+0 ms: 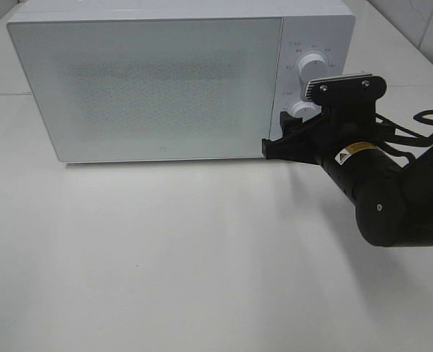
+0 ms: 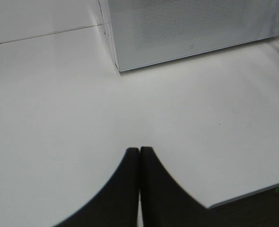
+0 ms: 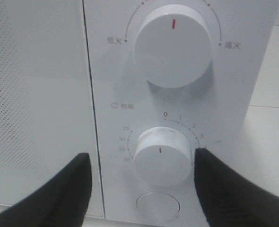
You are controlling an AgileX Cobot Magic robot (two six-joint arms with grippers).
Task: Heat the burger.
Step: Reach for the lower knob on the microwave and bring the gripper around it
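Note:
The burger is out of view. A white microwave [image 1: 158, 88] stands at the back of the table with its frosted door shut. My right gripper [image 1: 286, 138] is at the control panel, and its fingers straddle the lower timer knob [image 3: 162, 158]. In the right wrist view the right gripper [image 3: 143, 153] is open: one fingertip [image 3: 203, 158] sits close beside the knob and the other stands well clear of it. The knob's red mark points upward. My left gripper [image 2: 139, 149] is shut on nothing, low over the bare table in front of the microwave's left corner [image 2: 118, 66].
Above the timer knob is the larger power knob [image 3: 172, 45], and below it a round door button [image 3: 158, 205]. The white table [image 1: 165, 249] spreads in front of the microwave. The table's front edge [image 2: 253, 194] shows in the left wrist view.

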